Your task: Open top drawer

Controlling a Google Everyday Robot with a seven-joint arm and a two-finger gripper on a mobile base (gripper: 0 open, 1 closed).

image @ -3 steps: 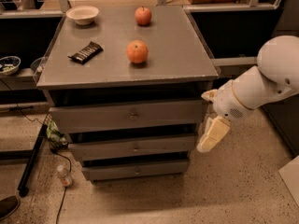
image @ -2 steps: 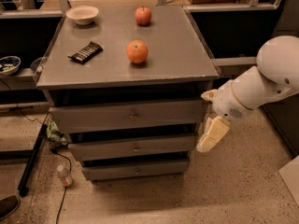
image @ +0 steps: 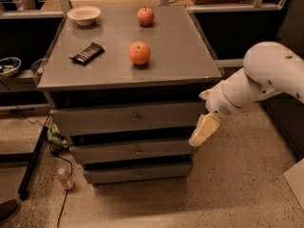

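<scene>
Your gripper [image: 204,129] hangs at 3 o'clock from the knob [image: 135,118] on the shut top drawer [image: 90,121]. It's open. Next, reach that knob.

The arm [image: 266,75] is glossy white, built of smooth rounded shells. A large bulbous segment sits up and to the right of the hand [image: 204,130] and narrows to a cylindrical forearm ringed by a thin dark seam. Just above the hand, the wrist [image: 219,103] shows a small patch of fine perforations. The hand is pale cream-yellow, flat and tapered, by the right end of the top drawer [image: 128,118].
</scene>
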